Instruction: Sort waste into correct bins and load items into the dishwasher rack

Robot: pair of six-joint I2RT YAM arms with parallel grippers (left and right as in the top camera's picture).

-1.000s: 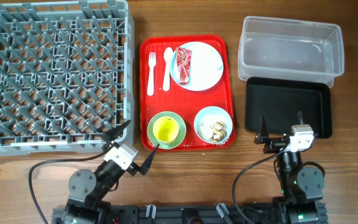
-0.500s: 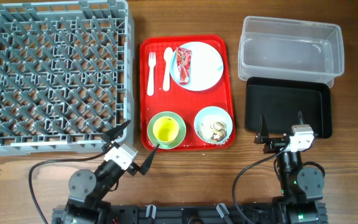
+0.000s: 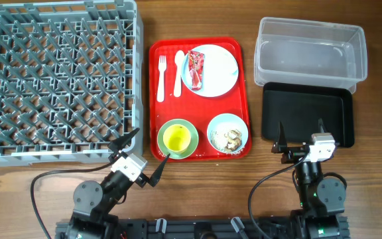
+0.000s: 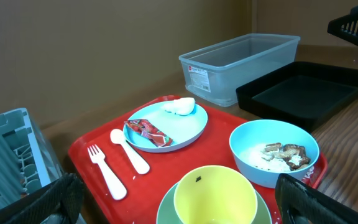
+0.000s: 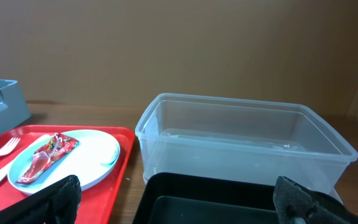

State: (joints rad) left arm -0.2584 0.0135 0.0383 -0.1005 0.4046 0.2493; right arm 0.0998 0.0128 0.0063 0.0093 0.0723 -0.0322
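Observation:
A red-and-white wrapper [image 3: 196, 68] lies on the pale blue plate [image 3: 217, 70] on the red serving tray [image 3: 156, 99]. A white fork [image 3: 161, 78] and spoon [image 3: 178, 72] lie left of the plate. The yellow cup [image 3: 176, 138] stands in a blue-green bowl [image 3: 163, 149]. A second bowl [image 3: 216, 133] holds brown scraps [image 3: 232, 138] and rice. The grey rack [image 3: 55, 79] is at left. The clear tub [image 3: 310, 52] and black tray [image 3: 308, 113] are at right. My left gripper [image 3: 143, 154] is open near the cup. My right gripper [image 3: 300, 136] is open at the black tray's near edge.
In the left wrist view the yellow cup [image 4: 215, 196] sits between my open fingers, with the scrap bowl [image 4: 273, 151] to its right. In the right wrist view the clear tub [image 5: 241, 140] stands behind the black tray [image 5: 229, 199]. Bare wooden table [image 3: 38, 182] lies along the front.

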